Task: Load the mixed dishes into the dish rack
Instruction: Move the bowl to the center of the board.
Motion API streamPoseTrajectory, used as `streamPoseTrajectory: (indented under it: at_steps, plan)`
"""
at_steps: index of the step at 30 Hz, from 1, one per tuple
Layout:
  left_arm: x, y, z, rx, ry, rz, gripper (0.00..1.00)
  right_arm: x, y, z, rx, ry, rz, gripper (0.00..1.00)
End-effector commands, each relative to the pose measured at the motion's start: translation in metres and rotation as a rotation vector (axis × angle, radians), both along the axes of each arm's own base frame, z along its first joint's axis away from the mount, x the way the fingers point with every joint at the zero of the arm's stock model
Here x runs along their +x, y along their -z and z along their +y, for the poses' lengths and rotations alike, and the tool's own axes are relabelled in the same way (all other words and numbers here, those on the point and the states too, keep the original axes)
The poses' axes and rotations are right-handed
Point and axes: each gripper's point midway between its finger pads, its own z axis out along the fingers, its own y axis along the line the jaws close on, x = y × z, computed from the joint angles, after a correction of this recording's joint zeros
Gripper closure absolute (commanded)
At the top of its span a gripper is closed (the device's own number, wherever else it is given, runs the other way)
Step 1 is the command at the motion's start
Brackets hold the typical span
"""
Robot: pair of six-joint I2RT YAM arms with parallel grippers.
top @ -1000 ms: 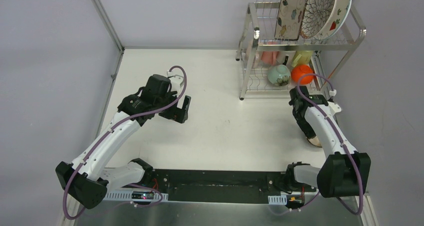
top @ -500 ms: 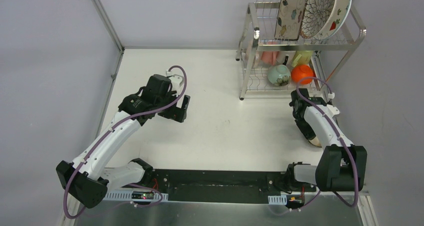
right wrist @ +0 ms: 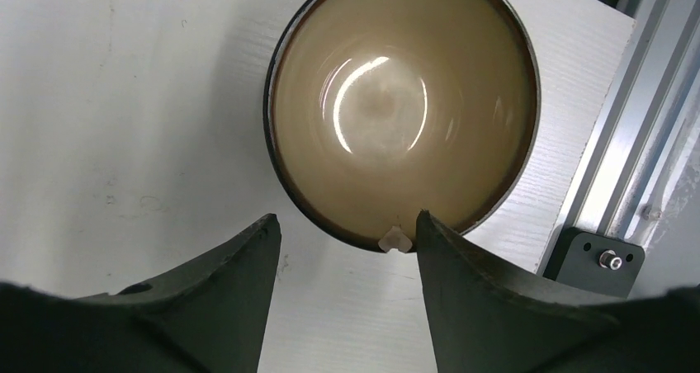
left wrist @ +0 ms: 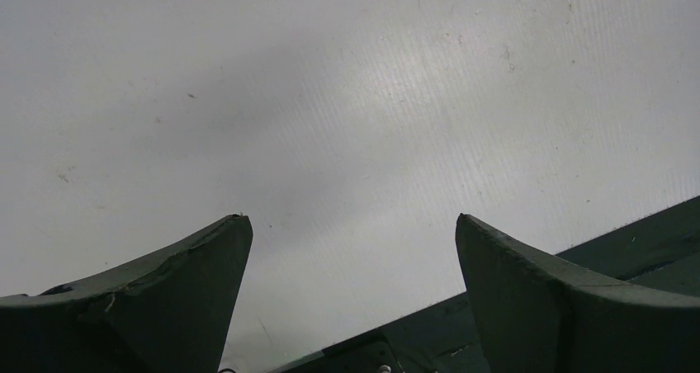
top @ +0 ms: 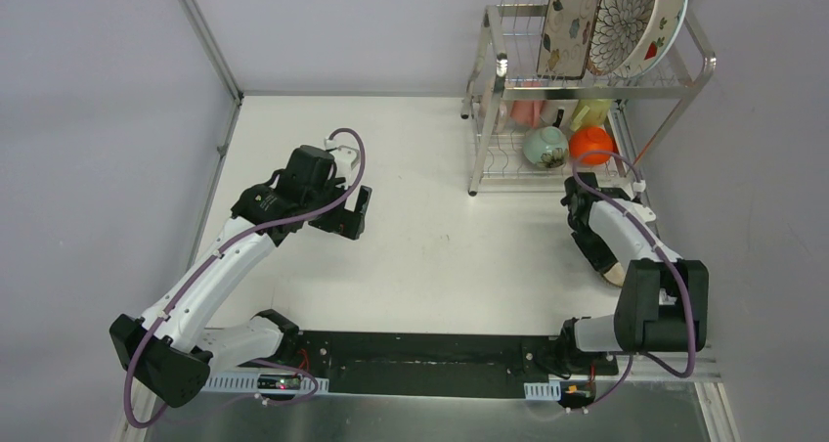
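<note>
Hovering over the round, glossy dark brown bowl (right wrist: 403, 109), right gripper (right wrist: 347, 216) sits spread; left gripper (left wrist: 353, 216) gapes wide over matte white desk (left wrist: 330, 76).

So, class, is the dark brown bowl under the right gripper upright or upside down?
Upright: the dark brown bowl shows its glossy tan inside, rim facing up.

Frame rail (right wrist: 617, 138) just beside brown bowl (right wrist: 403, 109); bare table (right wrist: 124, 101) on other side.

Evenly bright; curved glare inside glossy dark-rimmed tan round bowl (right wrist: 462, 150); soft shadow at ten o'clock on white tabletop (left wrist: 495, 101).
</note>
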Motion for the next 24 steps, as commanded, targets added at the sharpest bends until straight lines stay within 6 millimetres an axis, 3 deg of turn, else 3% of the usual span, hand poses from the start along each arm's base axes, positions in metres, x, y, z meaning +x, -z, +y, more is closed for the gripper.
streamPoseTrajectory:
  at_steps: [1, 5, 12, 17, 24]
  plan:
    - [0.005, -0.002, 0.001, 0.011, -0.005, -0.017, 0.01, 0.006, 0.011, -0.002, -0.001, -0.006, 0.007, 0.37]
    - [0.008, 0.004, 0.002, 0.028, -0.009, 0.0, 0.01, 0.008, 0.012, -0.003, -0.005, -0.029, 0.016, 0.44]
    - [0.013, 0.007, 0.009, 0.062, -0.048, -0.008, 0.01, 0.01, 0.007, -0.001, 0.003, -0.06, -0.005, 0.7]
    - [0.018, 0.009, 0.015, 0.1, -0.083, -0.007, 0.01, 0.023, 0.005, 0.014, 0.086, -0.185, -0.077, 0.97]
    - [0.022, 0.006, 0.029, 0.133, -0.15, -0.037, 0.01, 0.032, -0.001, 0.046, 0.247, -0.313, -0.216, 1.0]
